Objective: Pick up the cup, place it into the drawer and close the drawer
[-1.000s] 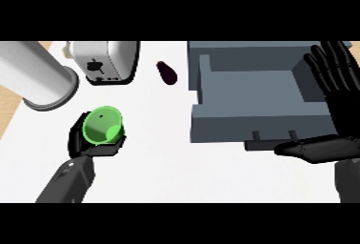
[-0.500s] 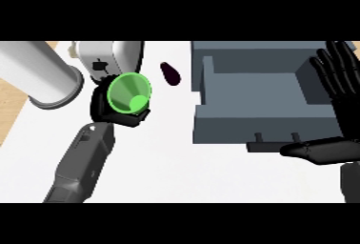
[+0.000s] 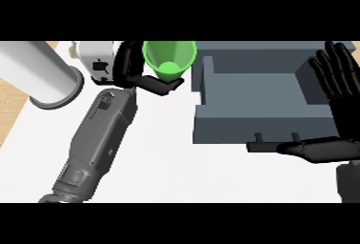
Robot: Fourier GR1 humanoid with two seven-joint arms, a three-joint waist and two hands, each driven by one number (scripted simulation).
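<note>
left hand (image 3: 141,71) – grips green cup (image 3: 169,59) | grey drawer (image 3: 264,112) – open

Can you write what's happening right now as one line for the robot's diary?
left hand: holding green plastic cup | cup: beside open grey drawer, not inside | right hand: open at drawer's right side

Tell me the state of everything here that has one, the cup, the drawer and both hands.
cup: held off the counter, tilted, its open mouth facing the view, just left of the drawer, not yet in it
drawer: pulled open, nothing visible inside
left hand: curled round the cup
right hand: open, fingers straight, at the drawer's right side
</note>
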